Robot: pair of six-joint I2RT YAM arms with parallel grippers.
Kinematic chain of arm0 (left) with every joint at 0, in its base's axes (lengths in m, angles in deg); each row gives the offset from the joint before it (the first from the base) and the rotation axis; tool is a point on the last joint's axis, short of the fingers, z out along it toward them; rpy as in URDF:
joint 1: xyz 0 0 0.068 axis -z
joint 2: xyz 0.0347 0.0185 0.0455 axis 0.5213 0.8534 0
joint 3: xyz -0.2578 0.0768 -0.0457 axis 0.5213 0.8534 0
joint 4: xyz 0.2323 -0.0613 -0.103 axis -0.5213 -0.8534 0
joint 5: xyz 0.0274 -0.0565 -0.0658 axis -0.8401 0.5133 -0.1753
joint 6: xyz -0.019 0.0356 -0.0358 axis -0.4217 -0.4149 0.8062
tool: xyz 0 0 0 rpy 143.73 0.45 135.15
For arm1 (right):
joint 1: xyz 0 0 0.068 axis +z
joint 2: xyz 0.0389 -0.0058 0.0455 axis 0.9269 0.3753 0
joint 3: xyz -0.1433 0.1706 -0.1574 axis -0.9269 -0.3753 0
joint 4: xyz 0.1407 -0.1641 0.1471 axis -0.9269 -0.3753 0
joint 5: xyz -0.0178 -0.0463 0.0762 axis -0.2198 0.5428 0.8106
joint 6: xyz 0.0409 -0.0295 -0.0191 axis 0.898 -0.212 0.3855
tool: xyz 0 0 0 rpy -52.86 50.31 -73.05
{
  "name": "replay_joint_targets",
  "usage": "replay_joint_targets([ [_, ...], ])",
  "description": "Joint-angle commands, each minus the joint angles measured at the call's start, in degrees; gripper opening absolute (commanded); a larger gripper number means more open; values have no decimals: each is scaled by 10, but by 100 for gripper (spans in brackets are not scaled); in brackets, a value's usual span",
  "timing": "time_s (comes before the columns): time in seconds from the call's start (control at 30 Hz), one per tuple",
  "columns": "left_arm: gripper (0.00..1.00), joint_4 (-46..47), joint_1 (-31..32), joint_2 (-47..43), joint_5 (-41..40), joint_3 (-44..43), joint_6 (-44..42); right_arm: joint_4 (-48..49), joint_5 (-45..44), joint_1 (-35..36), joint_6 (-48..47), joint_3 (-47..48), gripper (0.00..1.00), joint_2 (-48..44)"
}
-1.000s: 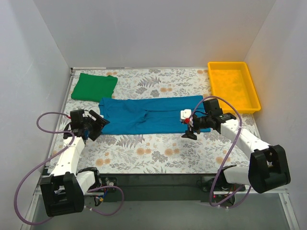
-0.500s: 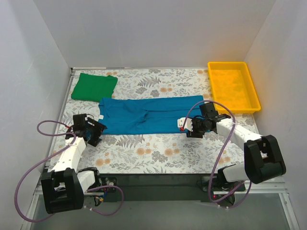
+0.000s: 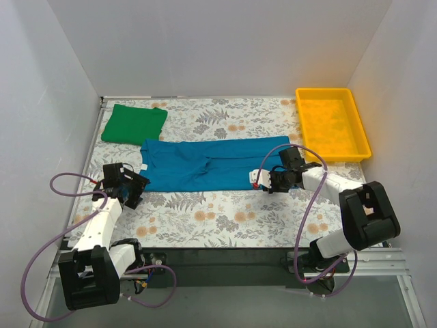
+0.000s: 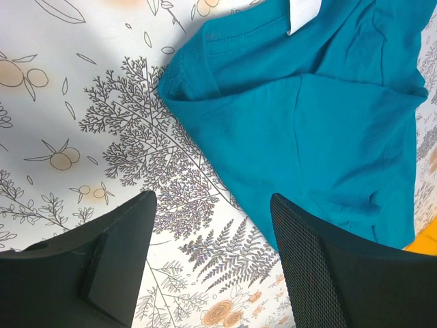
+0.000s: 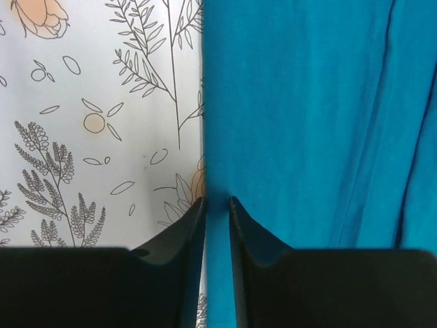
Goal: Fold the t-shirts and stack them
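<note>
My right gripper (image 5: 217,205) pinched the edge of the blue shirt (image 5: 307,123); the left gripper (image 4: 212,201) hung spread, holding nothing. I judged the bite shallow: on lifting, cloth could slip out and skew the fold.

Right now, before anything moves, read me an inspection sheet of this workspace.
Surface: floral-print table cover, lying flat.
Job's things: teal-blue t-shirt spread lengthwise mid-table; green t-shirt folded at the far left corner.
Clutter: yellow plastic tray at the far right corner.
Grippers: left gripper open at the teal-blue t-shirt's near left edge; right gripper pinched on its near right edge.
Cables: left purple cable and right purple cable loop loosely off the arms.
Surroundings: plain white walls on three sides.
</note>
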Motion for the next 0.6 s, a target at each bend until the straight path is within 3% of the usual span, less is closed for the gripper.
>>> replay_joint_targets([
  [0.0,66,-8,-4,-19,-21,-2,6,-1,-21,3,-5,-14,24,21],
  [0.23,66,-14,-4,-34,-21,-4,6,-19,-24,3,-26,-28,1,20],
  [0.57,66,-5,-3,-35,-16,2,5,-137,-25,15,-96,-87,1,-72],
])
